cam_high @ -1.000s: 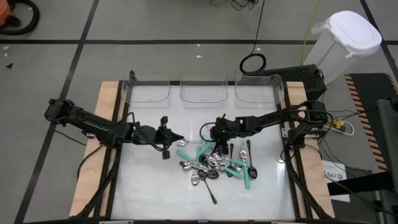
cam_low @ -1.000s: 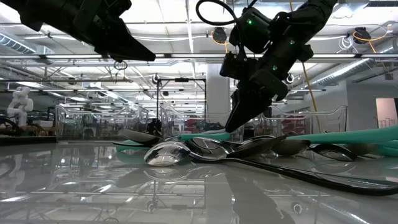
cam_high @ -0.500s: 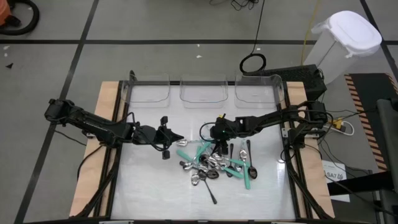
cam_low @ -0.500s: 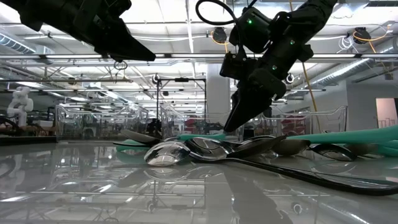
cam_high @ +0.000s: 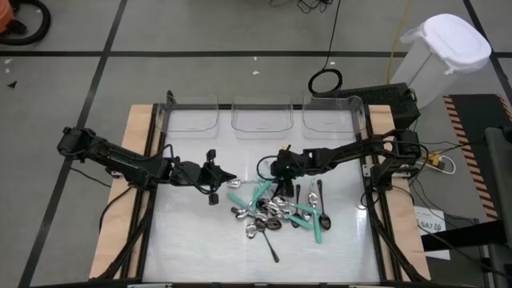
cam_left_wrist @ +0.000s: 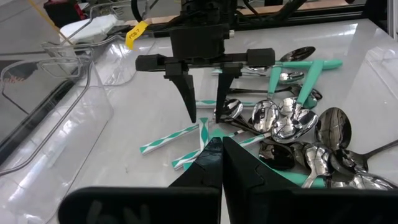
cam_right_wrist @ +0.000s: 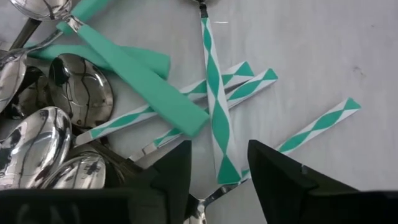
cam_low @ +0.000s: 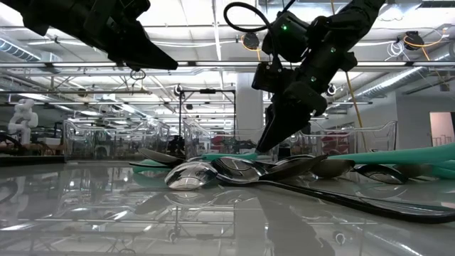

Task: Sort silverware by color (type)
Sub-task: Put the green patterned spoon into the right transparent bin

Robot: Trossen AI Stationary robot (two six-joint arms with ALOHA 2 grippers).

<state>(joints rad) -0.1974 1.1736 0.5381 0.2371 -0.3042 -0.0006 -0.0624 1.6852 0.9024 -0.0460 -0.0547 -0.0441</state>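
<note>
Silverware [cam_high: 276, 212] lies heaped on the white tabletop [cam_high: 192, 240]. The right gripper [cam_right_wrist: 217, 165] hangs over the heap's edge, fingers spread around a teal-and-white striped handle [cam_right_wrist: 213, 93]. The left gripper [cam_left_wrist: 222, 146], fingers pressed together, waits beside the pile.

Little has changed. The right tool [cam_high: 277, 186] has eased slightly sideways above the silverware pile [cam_high: 280, 210], and the cable loop [cam_low: 245, 16] above it has shifted a touch in the low view. Its fingers have parted.
</note>
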